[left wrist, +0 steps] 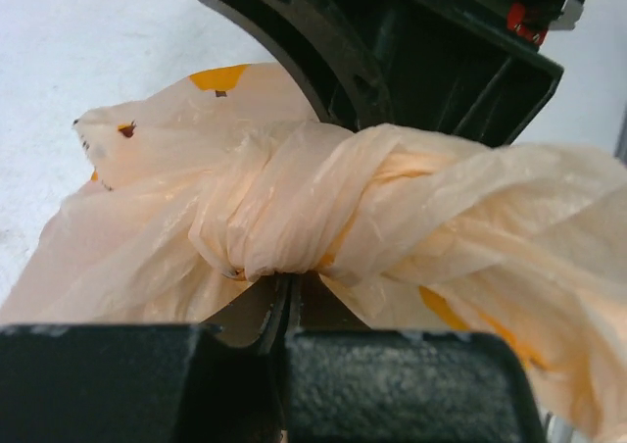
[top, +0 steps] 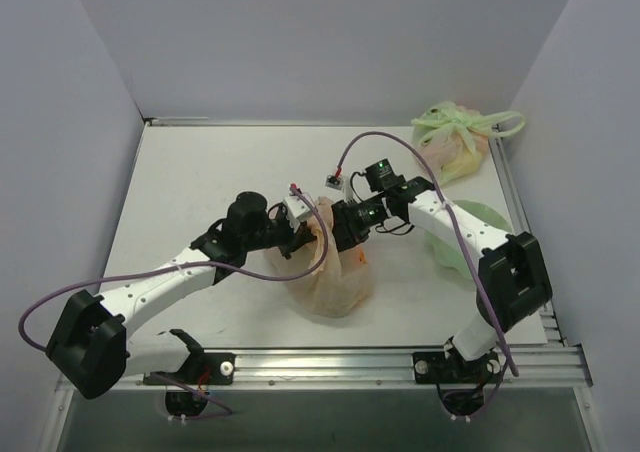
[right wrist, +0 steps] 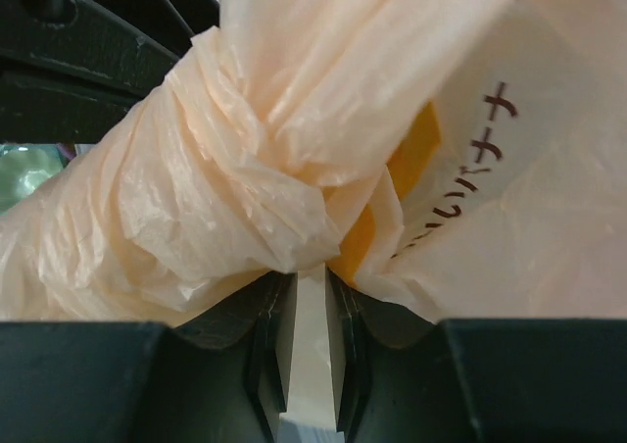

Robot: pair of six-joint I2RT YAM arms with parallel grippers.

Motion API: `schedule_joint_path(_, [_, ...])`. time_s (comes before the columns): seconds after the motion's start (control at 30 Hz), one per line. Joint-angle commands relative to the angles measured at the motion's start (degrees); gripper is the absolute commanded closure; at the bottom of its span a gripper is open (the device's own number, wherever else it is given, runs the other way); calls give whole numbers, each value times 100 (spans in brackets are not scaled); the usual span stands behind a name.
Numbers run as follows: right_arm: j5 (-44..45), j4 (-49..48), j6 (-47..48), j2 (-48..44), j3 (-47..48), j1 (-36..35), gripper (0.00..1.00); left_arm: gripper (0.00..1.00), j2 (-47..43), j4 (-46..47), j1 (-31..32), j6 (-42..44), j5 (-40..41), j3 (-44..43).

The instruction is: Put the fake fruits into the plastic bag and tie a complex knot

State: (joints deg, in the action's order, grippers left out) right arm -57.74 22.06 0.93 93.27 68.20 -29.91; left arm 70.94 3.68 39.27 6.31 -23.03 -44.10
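Observation:
The peach plastic bag (top: 335, 280) with yellow banana print sits on the table between my arms, its top film twisted into a knot (top: 322, 234). My left gripper (top: 305, 236) is shut on the film right at the knot (left wrist: 294, 218), with its jaws together under the bunch (left wrist: 284, 284). My right gripper (top: 338, 230) meets it from the other side, its jaws narrowly apart and opening, with the bag film just beyond their tips. The two grippers almost touch. The fake fruits are hidden inside the bag.
A pale green bag with green handles (top: 455, 137) lies at the back right. A light green film sheet (top: 455, 240) lies under my right arm. A metal rail (top: 330, 362) runs along the near edge. Walls close the left, back and right.

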Motion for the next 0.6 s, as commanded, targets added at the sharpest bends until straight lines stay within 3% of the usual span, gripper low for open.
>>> schedule_joint_path(0.0, [-63, -388, -559, -450, -211, -50, 79, 100, -299, 458, -138, -357, -1115, 50])
schedule_joint_path(0.17, [560, 130, 177, -854, -282, 503, 69, 100, -554, 624, -261, -830, -1757, 472])
schedule_joint_path(0.33, [1237, 115, 207, -1215, -273, 636, 58, 100, -546, 967, -297, -1149, -1996, 683])
schedule_joint_path(0.57, [1449, -413, -286, -1215, -246, 583, 59, 100, -186, 1178, -358, -1333, -1487, 525])
